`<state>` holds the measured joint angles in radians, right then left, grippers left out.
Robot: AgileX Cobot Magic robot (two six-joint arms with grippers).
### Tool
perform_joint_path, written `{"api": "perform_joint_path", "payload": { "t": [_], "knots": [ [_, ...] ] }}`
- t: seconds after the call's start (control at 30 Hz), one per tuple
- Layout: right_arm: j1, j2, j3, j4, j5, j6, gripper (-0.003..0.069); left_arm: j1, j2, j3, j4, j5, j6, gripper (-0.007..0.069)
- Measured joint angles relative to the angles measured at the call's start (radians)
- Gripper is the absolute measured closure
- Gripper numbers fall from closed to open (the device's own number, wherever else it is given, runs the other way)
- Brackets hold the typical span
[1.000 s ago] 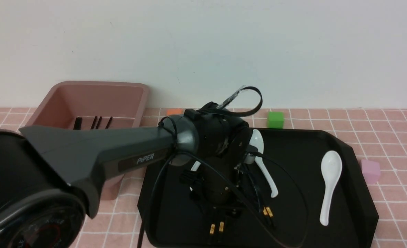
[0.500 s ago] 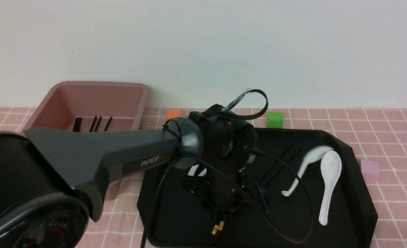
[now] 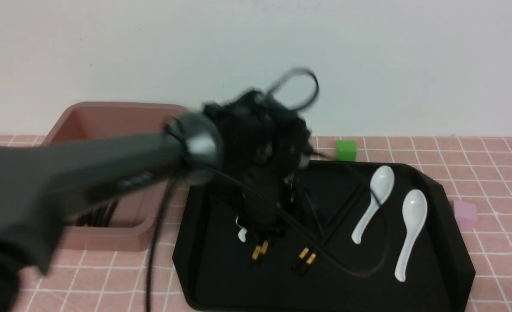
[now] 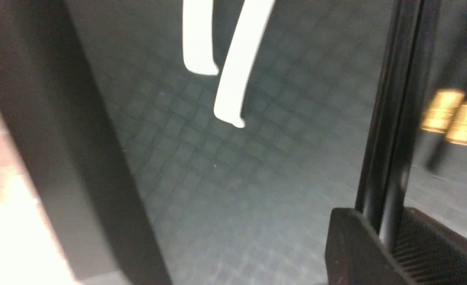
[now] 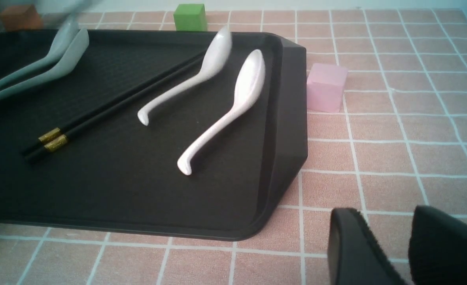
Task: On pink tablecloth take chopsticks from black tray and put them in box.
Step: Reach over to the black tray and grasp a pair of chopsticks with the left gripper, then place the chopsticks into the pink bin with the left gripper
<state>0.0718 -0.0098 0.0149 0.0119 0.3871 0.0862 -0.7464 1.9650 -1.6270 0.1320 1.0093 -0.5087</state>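
Observation:
The black tray (image 3: pixel 451 260) lies on the pink tablecloth (image 3: pixel 498 173). My left gripper (image 3: pixel 260 227) hangs over the tray's left half, blurred, shut on a pair of black chopsticks (image 3: pixel 260 250) whose gold bands show below it. In the left wrist view the fingers (image 4: pixel 360 245) clamp that pair (image 4: pixel 395 118). A second pair (image 3: pixel 306 256) lies slanted on the tray, also in the right wrist view (image 5: pixel 110 105). The box (image 3: pixel 108 125) stands left of the tray, partly behind my left arm. My right gripper (image 5: pixel 391 245) is open and empty over the cloth, off the tray's near right corner.
Two white spoons (image 3: pixel 375 201) (image 3: pixel 412 227) lie on the tray's right half, and a spoon handle (image 3: pixel 241 234) shows by my left gripper. A green cube (image 3: pixel 346 149) sits behind the tray, a pink cube (image 3: pixel 465 214) at its right, an orange cube (image 5: pixel 17 16) at the back.
My left arm rose with a chopstick pair. One spoon slid right and now lies beside the other. The second chopstick pair shifted on the tray.

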Motion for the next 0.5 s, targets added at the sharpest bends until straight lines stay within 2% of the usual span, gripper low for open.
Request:
{"api": "perform_joint_path", "payload": {
  "t": [0.2, 0.33, 0.5],
  "knots": [
    [0.0, 0.0, 0.0, 0.0, 0.0, 0.0, 0.042, 0.0, -0.175, 0.0, -0.027, 0.076, 0.075, 0.0501],
    [0.0, 0.0, 0.0, 0.0, 0.0, 0.0, 0.042, 0.014, -0.253, 0.0, 0.0, 0.099, 0.114, 0.0501],
    [0.0, 0.0, 0.0, 0.0, 0.0, 0.0, 0.042, 0.139, -0.265, 0.001, 0.004, 0.117, 0.138, 0.0501]
  ]
}}
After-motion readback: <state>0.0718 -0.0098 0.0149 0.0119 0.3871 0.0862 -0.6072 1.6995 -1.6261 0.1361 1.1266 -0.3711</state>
